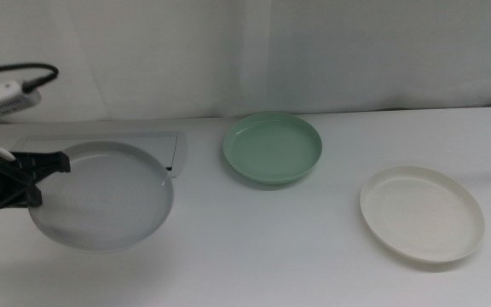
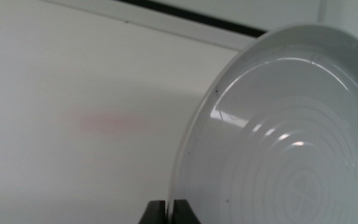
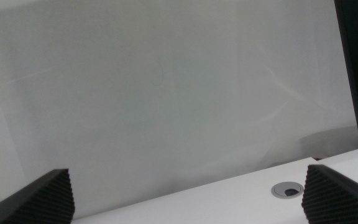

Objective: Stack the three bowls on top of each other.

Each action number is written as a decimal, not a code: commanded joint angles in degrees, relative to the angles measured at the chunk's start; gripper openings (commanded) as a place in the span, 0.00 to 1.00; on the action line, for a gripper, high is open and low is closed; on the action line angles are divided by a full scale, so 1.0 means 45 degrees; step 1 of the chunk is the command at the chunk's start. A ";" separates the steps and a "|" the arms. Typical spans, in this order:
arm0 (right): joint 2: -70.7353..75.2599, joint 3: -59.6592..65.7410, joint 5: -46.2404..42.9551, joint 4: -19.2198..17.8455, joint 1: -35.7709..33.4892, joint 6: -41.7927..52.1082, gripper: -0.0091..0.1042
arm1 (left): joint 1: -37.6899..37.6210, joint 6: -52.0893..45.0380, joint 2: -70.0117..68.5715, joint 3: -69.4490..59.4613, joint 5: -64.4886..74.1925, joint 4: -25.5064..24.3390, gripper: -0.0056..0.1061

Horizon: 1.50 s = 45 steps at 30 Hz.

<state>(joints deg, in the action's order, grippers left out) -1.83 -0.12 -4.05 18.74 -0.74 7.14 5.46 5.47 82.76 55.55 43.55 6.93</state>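
My left gripper [image 1: 48,177] is shut on the left rim of the grey bowl [image 1: 105,196] and holds it above the table at the left. In the left wrist view the grey bowl [image 2: 291,143] fills the right half of the frame, its rim pinched between the two jaws [image 2: 169,208]. The mint green bowl [image 1: 273,147] sits on the table at centre back. The white bowl [image 1: 422,213] sits at the right front. My right gripper [image 3: 185,193] is open and empty, out of the middle view, facing a white backdrop.
A flat silver panel [image 1: 164,141] lies at the back left, partly behind the grey bowl. A round grommet hole [image 3: 287,189] is in the table near the right gripper. A white curtain backs the table.
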 commanded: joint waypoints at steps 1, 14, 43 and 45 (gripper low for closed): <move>0.0061 0.0462 -0.0013 -0.0072 0.0052 0.0052 0.99 | -0.0065 -0.0299 -0.0581 -0.0049 0.0365 0.0829 0.02; 0.0061 0.0462 -0.0013 -0.0072 0.0052 0.0052 0.99 | -0.3551 -0.0197 -0.1075 -0.0049 -0.0225 0.1900 0.02; 0.0061 0.0462 -0.0043 -0.0039 0.0052 0.0074 0.99 | -0.6554 0.1037 0.4240 -0.0049 -0.2934 0.2005 0.02; 0.0061 0.0462 -0.0043 -0.0039 0.0052 0.0074 0.99 | -0.6554 0.1037 0.4474 -0.0049 -0.3069 0.2005 0.02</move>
<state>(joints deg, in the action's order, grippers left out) -1.83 -0.12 -4.05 18.78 -0.74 7.16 -23.73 9.58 102.43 55.54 30.69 15.47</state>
